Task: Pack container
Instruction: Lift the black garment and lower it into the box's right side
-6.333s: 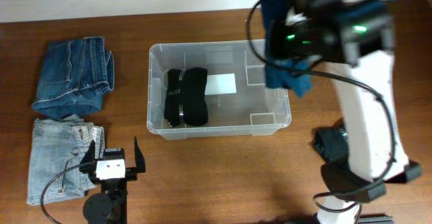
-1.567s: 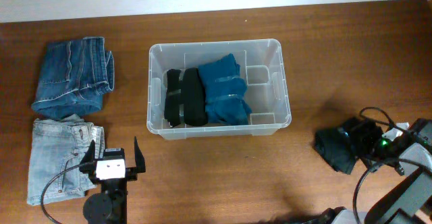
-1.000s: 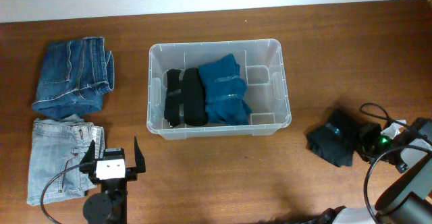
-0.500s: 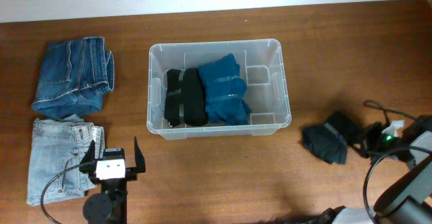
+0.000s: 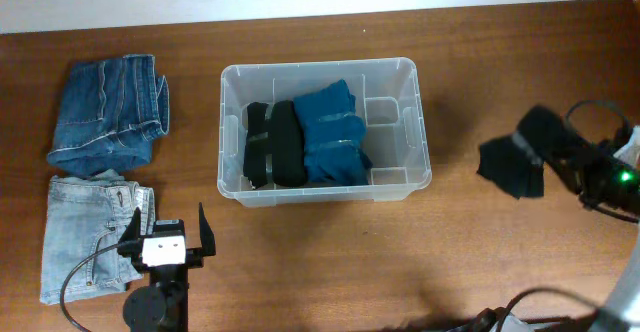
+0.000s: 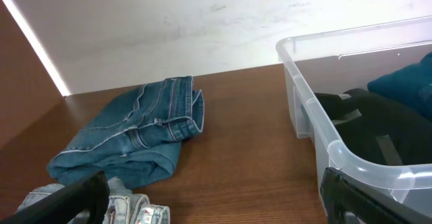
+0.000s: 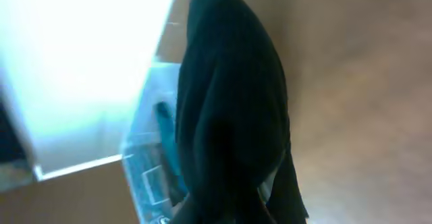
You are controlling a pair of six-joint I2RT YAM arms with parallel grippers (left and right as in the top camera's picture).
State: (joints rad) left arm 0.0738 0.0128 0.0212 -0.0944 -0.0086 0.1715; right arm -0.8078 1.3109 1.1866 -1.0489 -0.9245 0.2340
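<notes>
The container (image 5: 320, 64), a clear plastic bin, stands mid-table and holds a folded black garment (image 5: 272, 144) beside a folded teal garment (image 5: 335, 135); its base label is covered. My right gripper (image 5: 558, 155) is shut on a dark, near-black garment (image 5: 512, 164) and holds it right of the container. In the right wrist view this garment (image 7: 233, 116) fills the middle and hides the fingers, with the container (image 7: 145, 163) behind it. My left gripper (image 5: 165, 234) is open and empty at the front left. Its wrist view shows the container's corner (image 6: 317, 109).
Folded dark blue jeans (image 5: 110, 112) lie at the far left, also in the left wrist view (image 6: 142, 133). Folded light blue jeans (image 5: 85, 234) lie in front of them, right beside my left gripper. A black cable (image 5: 590, 107) loops over my right arm.
The teal garment has gone from my right gripper into the container. My right gripper has since taken the dark garment and carried it up off the table. The left arm has not moved.
</notes>
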